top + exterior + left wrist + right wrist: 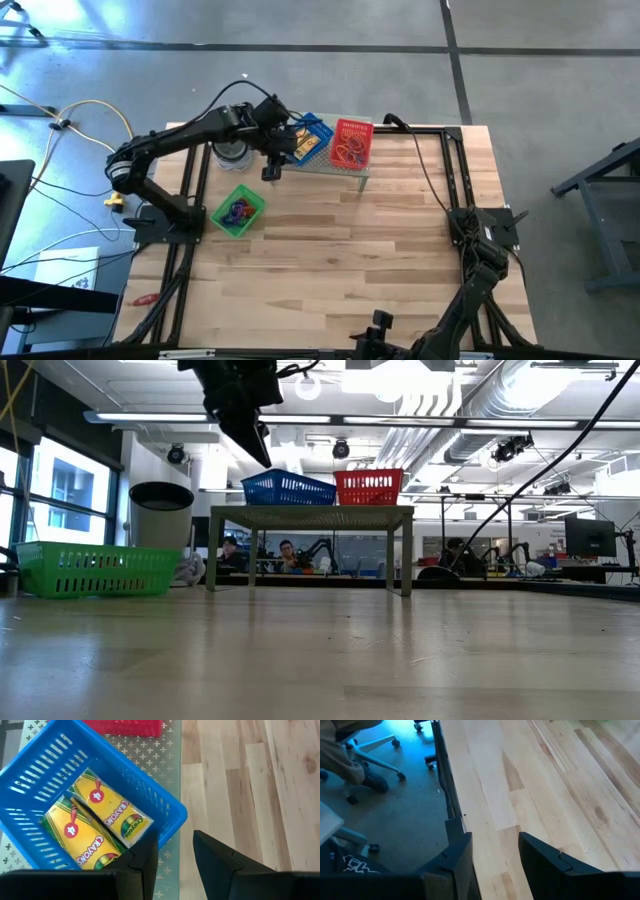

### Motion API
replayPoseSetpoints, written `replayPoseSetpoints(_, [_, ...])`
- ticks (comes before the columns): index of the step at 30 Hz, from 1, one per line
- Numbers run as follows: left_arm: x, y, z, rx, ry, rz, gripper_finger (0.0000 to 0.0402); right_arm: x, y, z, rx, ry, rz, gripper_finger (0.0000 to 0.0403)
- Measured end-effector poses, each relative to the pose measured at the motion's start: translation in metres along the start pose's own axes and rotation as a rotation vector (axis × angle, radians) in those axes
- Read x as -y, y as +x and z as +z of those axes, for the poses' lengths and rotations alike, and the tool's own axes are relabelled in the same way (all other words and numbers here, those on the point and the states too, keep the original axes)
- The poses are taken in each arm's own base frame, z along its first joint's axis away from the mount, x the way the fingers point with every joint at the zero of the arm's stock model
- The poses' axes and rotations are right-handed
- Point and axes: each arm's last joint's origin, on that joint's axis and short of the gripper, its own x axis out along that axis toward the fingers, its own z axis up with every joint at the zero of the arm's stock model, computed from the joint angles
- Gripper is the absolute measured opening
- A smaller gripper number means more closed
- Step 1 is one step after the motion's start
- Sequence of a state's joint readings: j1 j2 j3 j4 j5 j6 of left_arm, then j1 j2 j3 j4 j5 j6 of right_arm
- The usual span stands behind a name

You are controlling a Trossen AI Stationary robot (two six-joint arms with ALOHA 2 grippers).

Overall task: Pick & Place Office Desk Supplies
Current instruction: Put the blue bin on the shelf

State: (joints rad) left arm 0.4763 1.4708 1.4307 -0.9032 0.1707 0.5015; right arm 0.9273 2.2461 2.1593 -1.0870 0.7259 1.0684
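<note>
Since the left tool [175, 851] hangs spread and empty beside the blue basket [170, 812], we'd pinch those light, stiff crayon boxes [107, 812] across their narrow sides.

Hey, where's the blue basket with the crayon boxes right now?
In the high view the blue basket sits on the small raised shelf at the table's far edge, touching the red basket on its right, with the left gripper just beside it.

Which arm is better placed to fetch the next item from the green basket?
Left. Its gripper hangs empty beside the blue basket, near the green basket; the right arm sits folded at the table's near right corner.
</note>
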Motion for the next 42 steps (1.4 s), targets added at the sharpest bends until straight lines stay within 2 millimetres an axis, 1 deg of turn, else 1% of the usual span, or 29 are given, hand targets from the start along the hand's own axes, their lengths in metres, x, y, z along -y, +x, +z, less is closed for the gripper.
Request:
replayPoseSetpoints(4, [0.0,0.0,-0.001,-0.005,-0.001,-0.003,0.0117,0.0,0.0,0.0,-0.002,0.01,0.001,0.0149])
replayPoseSetpoints(9, [-0.001,0.005,-0.001,-0.018,0.003,-0.011,0.0117,0.0,0.0,0.0,-0.001,0.009,0.0,0.0149])
replayPoseSetpoints(22, [-0.005,0.027,-0.003,-0.083,0.011,-0.024,0.0117,0.0,0.0,0.0,-0.001,0.003,-0.002,0.0149])
replayPoseSetpoints(26, [-0.005,0.028,-0.003,-0.109,0.017,0.021,0.0115,0.0,0.0,0.0,-0.002,0.001,-0.004,0.0149])
replayPoseSetpoints(32, [0.0,0.029,0.001,-0.131,0.017,0.076,0.0084,0.001,0.001,0.001,-0.001,0.0,-0.007,0.0149])
replayPoseSetpoints(35, [0.005,0.03,0.007,-0.095,0.006,0.087,0.0062,0.001,0.002,0.001,-0.001,0.0,-0.007,0.0149])
replayPoseSetpoints(42, [0.014,0.032,0.02,-0.016,0.043,0.096,0.0016,0.002,0.002,0.002,-0.001,-0.017,-0.009,0.0149])
